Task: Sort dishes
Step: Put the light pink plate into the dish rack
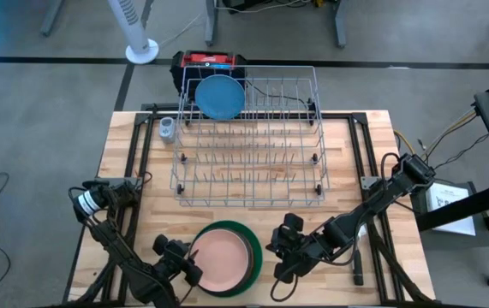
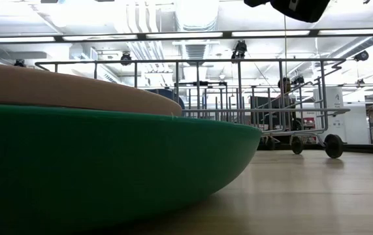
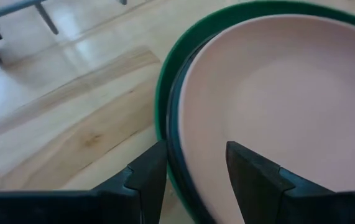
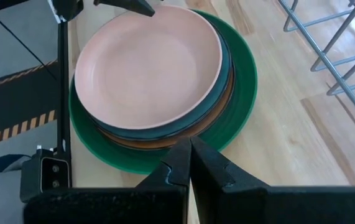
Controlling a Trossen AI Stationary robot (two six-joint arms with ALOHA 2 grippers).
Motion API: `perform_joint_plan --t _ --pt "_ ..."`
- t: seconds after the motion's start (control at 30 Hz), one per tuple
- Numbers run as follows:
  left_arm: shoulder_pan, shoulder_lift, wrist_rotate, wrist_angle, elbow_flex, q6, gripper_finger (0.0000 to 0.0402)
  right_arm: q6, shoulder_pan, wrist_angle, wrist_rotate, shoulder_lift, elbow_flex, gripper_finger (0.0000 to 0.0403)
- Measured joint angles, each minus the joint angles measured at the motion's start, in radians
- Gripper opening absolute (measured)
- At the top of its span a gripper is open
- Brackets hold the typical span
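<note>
A stack of plates lies near the table's front edge. The pale pink plate (image 1: 223, 258) is on top, over a dark plate (image 4: 217, 93) and an orange-brown one (image 4: 165, 142), all resting on the larger green plate (image 1: 255, 257). A light blue plate (image 1: 220, 96) stands on edge in the far left corner of the rack. My left gripper (image 3: 193, 177) is open at the stack's left side, one finger over the pink plate's inside and one outside the rim. My right gripper (image 4: 189, 152) is shut and hovers just right of the stack. My left gripper straddles the left rim (image 3: 180, 143) of the pink plate, slanting down from the table's left side. I cannot tell whether either finger touches the plate. The plate lies flat on the stack.
The grey wire rack (image 1: 248, 137) fills the table's far middle and stands on small wheels (image 2: 333, 145). A dark brush handle (image 1: 357, 263) lies at the near right beside my right arm. A small pale object (image 1: 167, 128) sits left of the rack. Bare wood lies between rack and stack.
</note>
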Motion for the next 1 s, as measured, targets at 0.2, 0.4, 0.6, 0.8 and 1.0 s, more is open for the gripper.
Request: perform_joint_plan --t 0.2,0.4,0.6,0.8,1.0 --pt "0.0 0.0 0.002 0.058 -0.034 0.0 0.0155 -0.014 0.0 0.0 0.0 0.0 0.0 0.0" --pt "0.0 0.0 0.002 0.077 -0.051 0.008 0.0155 -0.02 0.0 0.0 0.0 0.0 -0.001 0.0" --pt "0.0 0.0 0.0 0.077 -0.052 0.018 0.013 -0.02 0.0 0.0 0.0 0.0 -0.002 0.0" --pt "0.0 0.0 -0.003 0.075 -0.052 0.017 0.0051 -0.02 0.0 0.0 0.0 0.0 -0.003 0.0" --pt "0.002 0.0 -0.02 0.066 -0.052 -0.009 0.0006 -0.02 0.0 0.0 0.0 0.0 -0.003 0.0"
